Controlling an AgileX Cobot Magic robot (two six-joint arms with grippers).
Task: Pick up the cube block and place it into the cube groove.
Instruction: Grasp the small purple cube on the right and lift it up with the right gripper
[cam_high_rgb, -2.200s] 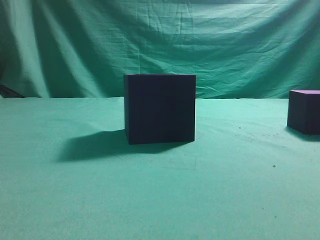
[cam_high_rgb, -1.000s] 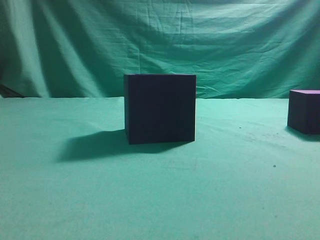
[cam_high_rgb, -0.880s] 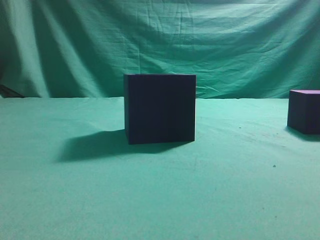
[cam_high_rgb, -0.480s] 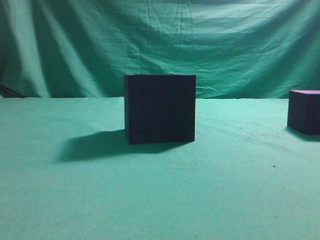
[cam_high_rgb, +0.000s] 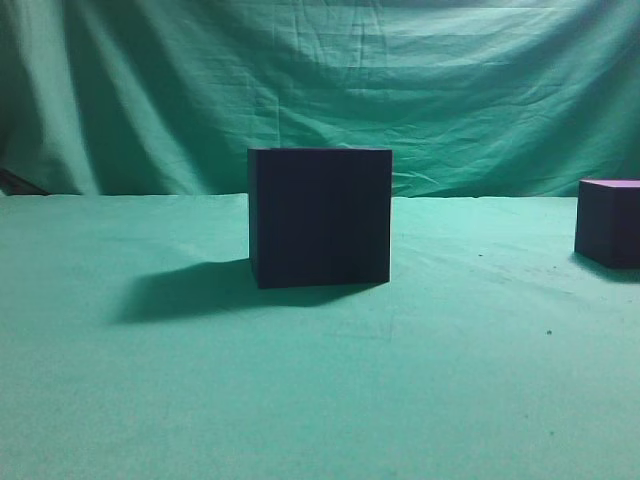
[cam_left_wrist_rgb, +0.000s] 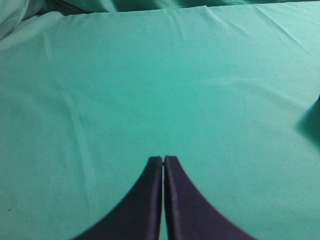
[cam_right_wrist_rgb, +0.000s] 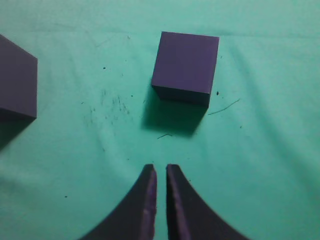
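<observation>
The cube block (cam_high_rgb: 608, 225) is a small dark purple cube with a lighter top. It sits on the green cloth at the far right of the exterior view. In the right wrist view the cube block (cam_right_wrist_rgb: 185, 67) lies ahead of my right gripper (cam_right_wrist_rgb: 160, 167) and slightly to its right, a clear gap away. The right gripper's fingers are together with only a thin slit and hold nothing. The cube groove (cam_high_rgb: 320, 215), a larger near-black box, stands mid-table; its corner shows at the left edge of the right wrist view (cam_right_wrist_rgb: 17, 80). My left gripper (cam_left_wrist_rgb: 163, 159) is shut and empty over bare cloth.
A green cloth (cam_high_rgb: 200, 400) covers the table and hangs as a backdrop (cam_high_rgb: 450, 90). The box casts a shadow (cam_high_rgb: 185, 292) to its left. A dark shadow patch (cam_left_wrist_rgb: 312, 122) shows at the right edge of the left wrist view. Neither arm shows in the exterior view.
</observation>
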